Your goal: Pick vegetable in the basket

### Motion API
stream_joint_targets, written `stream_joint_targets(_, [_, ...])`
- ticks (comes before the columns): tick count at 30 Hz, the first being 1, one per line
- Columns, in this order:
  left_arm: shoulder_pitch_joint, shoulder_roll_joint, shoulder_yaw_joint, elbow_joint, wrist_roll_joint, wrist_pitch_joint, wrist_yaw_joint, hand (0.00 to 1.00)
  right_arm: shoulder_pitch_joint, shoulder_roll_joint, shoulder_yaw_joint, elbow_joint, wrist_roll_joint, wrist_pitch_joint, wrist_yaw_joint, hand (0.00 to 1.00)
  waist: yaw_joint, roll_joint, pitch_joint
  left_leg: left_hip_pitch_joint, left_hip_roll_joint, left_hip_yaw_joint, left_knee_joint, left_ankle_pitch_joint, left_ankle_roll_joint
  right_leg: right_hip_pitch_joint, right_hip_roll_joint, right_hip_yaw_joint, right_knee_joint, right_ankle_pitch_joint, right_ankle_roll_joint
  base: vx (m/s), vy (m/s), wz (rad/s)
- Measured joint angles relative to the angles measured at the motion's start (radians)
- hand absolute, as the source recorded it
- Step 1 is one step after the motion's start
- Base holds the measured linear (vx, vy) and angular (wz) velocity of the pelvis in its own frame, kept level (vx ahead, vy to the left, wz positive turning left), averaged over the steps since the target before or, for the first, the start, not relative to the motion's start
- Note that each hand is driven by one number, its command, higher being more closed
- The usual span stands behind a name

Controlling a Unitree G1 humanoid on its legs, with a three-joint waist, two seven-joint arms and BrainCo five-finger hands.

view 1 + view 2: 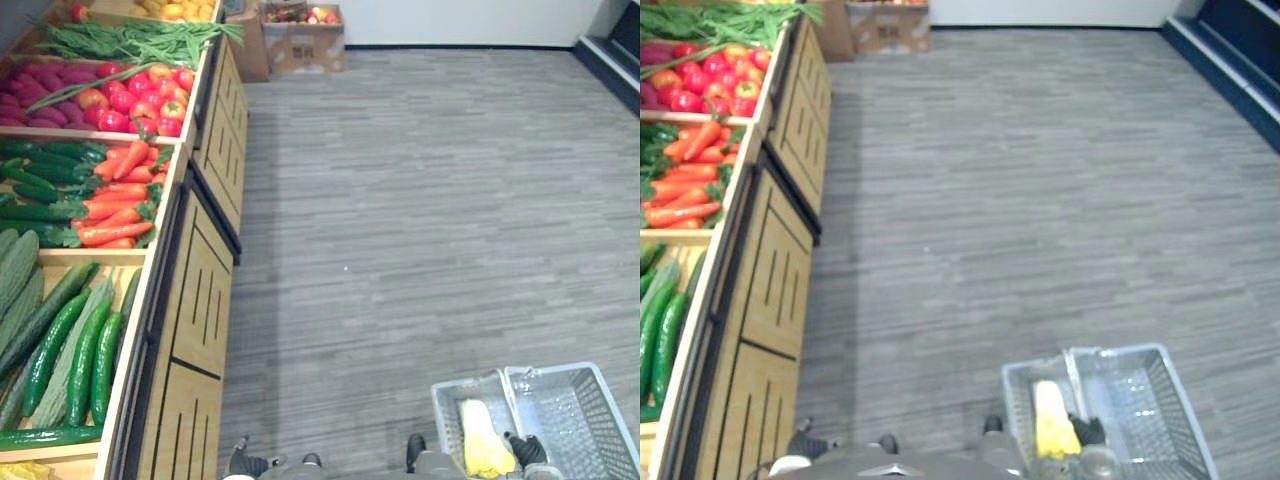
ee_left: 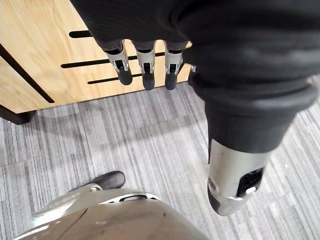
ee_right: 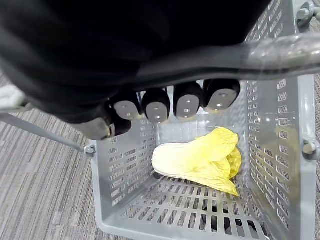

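A grey plastic basket (image 1: 590,420) hangs low at my right side, over the floor. A pale yellow napa cabbage (image 3: 200,160) lies on its bottom, also seen as the cabbage (image 1: 482,445) from above. My right hand (image 3: 170,102) has its fingers curled round the basket's handle (image 3: 280,47). At my left side my left hand (image 2: 145,65) hangs empty, with fingers straight, beside the wooden stand (image 2: 45,50). On the stand at my left lie cucumbers (image 1: 80,350), carrots (image 1: 120,195) and tomatoes (image 1: 140,100).
The wooden stand's slotted side panels (image 1: 200,300) run along my left. Farther back on it are purple roots (image 1: 40,90) and long green stalks (image 1: 120,40). A cardboard box (image 1: 305,40) of produce stands at the far wall. Grey plank floor (image 1: 420,200) stretches ahead and right.
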Motion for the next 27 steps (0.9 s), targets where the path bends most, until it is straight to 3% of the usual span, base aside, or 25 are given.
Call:
stream_joint_targets(3, [0.001,0.004,0.010,0.000,0.000,0.002,0.002,0.00,0.004,0.008,0.000,0.000,0.008,0.000,0.000,1.00,0.000,-0.011,0.001,-0.014,-0.011,-0.027,0.000,0.015,0.003,0.001,-0.010,-0.022,-0.001,-0.001,0.000,-0.03,-0.002,0.24])
stream_joint_targets(22, [0.013,0.003,0.009,0.020,0.002,0.003,0.001,0.00,0.029,0.008,-0.017,0.001,0.010,0.000,0.000,1.00,0.001,-0.010,-0.030,-0.014,-0.032,-0.064,-0.060,0.063,0.008,-0.002,-0.018,-0.044,-0.022,0.009,-0.007,-0.01,0.005,0.05])
stream_joint_targets(24, [0.013,0.006,0.011,0.020,0.001,0.002,0.001,0.00,0.022,0.011,-0.034,0.001,0.009,0.000,0.000,1.00,0.003,-0.016,-0.026,-0.013,-0.035,-0.044,-0.025,0.033,0.013,-0.019,-0.030,-0.029,0.036,-0.012,0.002,0.06,0.045,-0.16])
stream_joint_targets(26, [0.015,0.000,0.009,0.021,0.002,0.002,0.000,0.00,0.010,0.005,-0.054,0.000,0.009,0.000,0.000,1.00,0.003,0.001,-0.015,-0.013,-0.025,-0.045,0.020,-0.014,0.026,-0.057,-0.036,-0.018,0.172,-0.017,0.005,0.01,0.045,-0.14])
stream_joint_targets(27, [0.018,0.000,0.009,0.021,0.002,0.002,-0.002,0.00,0.011,0.000,-0.058,-0.003,0.014,0.000,0.000,1.00,0.001,0.006,-0.011,-0.003,-0.017,-0.042,0.047,-0.043,0.040,-0.119,-0.046,0.005,0.333,-0.016,0.004,0.01,0.064,0.01])
